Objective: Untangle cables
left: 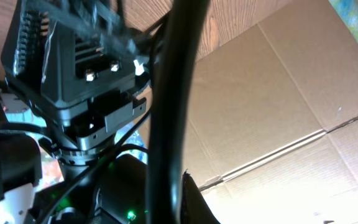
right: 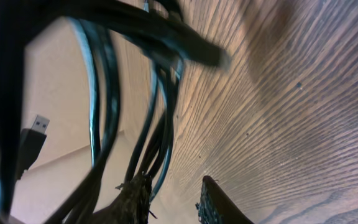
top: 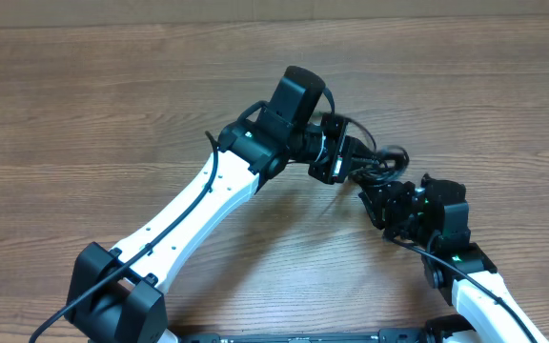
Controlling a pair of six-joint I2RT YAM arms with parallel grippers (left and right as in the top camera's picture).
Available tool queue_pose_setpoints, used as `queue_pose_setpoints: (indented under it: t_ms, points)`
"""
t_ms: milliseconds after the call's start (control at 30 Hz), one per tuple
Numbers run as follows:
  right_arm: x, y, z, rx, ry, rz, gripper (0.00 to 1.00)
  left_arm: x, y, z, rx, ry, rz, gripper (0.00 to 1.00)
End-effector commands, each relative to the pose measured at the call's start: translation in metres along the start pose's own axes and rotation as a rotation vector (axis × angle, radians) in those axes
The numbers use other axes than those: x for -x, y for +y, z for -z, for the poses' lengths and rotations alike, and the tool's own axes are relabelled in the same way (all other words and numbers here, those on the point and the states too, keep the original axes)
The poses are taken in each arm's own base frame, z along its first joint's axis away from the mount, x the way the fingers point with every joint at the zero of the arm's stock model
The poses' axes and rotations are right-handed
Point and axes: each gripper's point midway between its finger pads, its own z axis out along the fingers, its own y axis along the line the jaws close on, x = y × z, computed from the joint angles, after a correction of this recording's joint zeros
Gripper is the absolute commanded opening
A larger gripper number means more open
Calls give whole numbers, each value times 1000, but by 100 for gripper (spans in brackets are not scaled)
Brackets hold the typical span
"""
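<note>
Wooden table [top: 84,95], cables [top: 385,158] diagonal, beside right gripper [top: 381,198]

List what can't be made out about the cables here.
Overhead: how the cables cross; the left gripper and right gripper cover the tangle, and strands are too small.
Left wrist: one of the cables against the lens is a black blur, hiding what lies behind.
Right wrist: how many cables; they overlap, blurred, cut off at the top edge.
</note>
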Motion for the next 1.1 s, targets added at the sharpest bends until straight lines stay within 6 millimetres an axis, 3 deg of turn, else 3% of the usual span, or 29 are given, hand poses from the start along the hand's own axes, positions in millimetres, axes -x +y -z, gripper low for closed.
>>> queue_pose_setpoints:
  t_ms: [0,133,233,300,400,467,633,800,1067]
  points:
    - [-6,9,1,22,33,41,26,-10,-11,14,-31,22,-110,4]
    - [-14,9,1,27,79,66,26,5,-14,18,-42,-47,-191,4]
    - [-23,10,2,37,131,94,25,33,-19,22,-53,-209,-365,6]
    - [-27,10,3,37,153,100,25,52,-20,27,-32,-323,-478,26]
    - [-31,11,3,43,174,118,26,73,-19,35,33,-451,-684,42]
    - [-32,12,4,49,183,124,27,81,-14,39,112,-489,-864,67]
    - [-35,22,5,94,197,187,38,105,1,51,320,-574,-1143,98]
    - [-31,29,5,125,167,244,47,135,16,67,498,-691,-1182,100]
    - [-15,29,3,119,65,412,52,161,37,57,603,-668,-1128,100]
